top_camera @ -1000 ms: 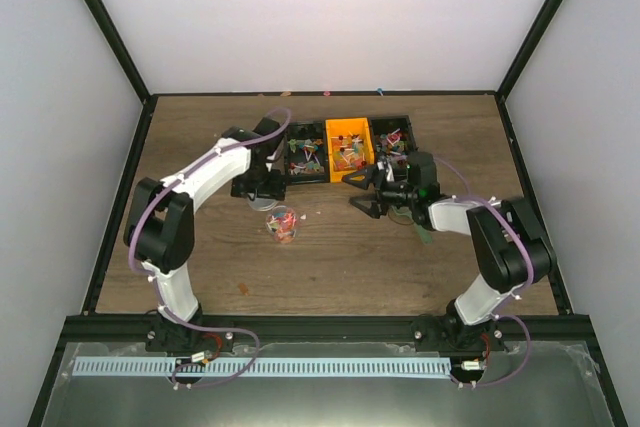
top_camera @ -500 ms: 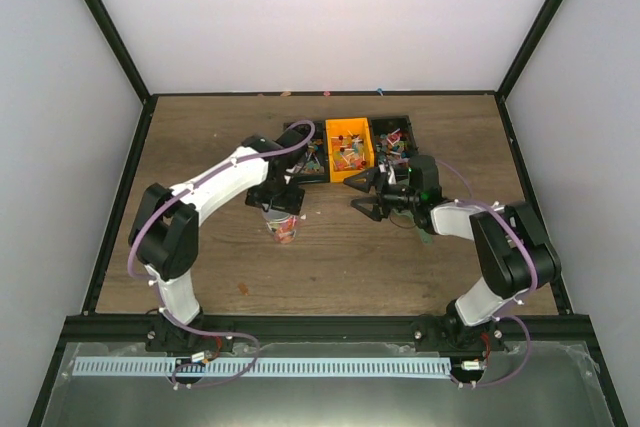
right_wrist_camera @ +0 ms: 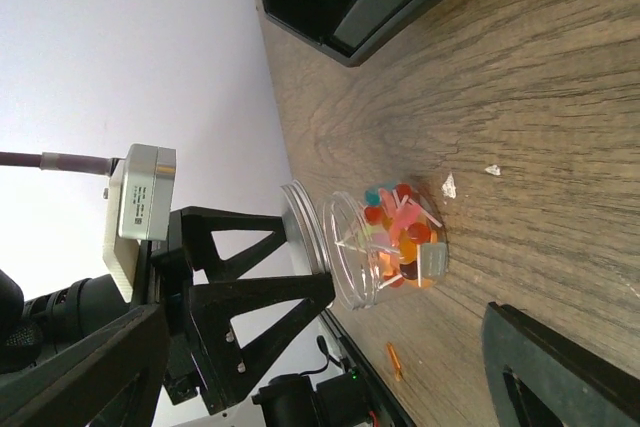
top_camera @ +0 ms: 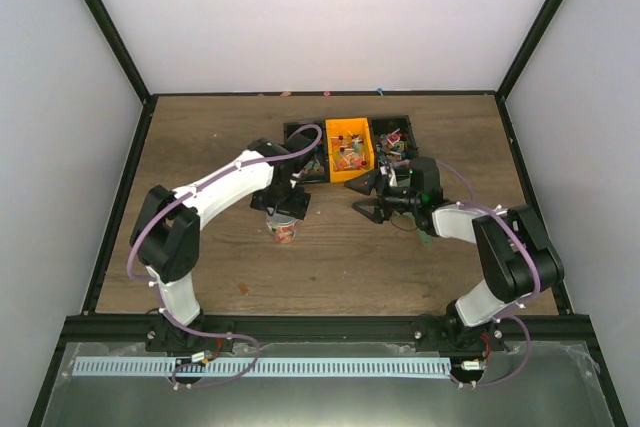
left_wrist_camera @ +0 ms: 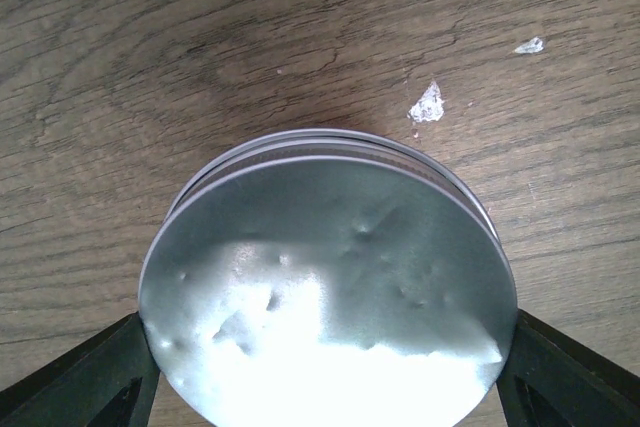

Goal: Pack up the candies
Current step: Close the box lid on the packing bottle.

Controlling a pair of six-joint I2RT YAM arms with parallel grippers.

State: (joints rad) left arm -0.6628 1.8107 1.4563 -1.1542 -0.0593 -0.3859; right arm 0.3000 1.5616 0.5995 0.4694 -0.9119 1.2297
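Many candies sit in the clear jar on the table, w/ more in the bins behind it. L gripper clamps the metal lid by its edge, just above the jar mouth. R gripper is spread wide w/ nothing btwn its fingers, near the jar.

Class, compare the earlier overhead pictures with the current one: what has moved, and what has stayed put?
The left gripper, holding the silver lid, swung right and toward the near edge, and is now over the jar of candies. The right gripper, jar and bins stayed roughly put.
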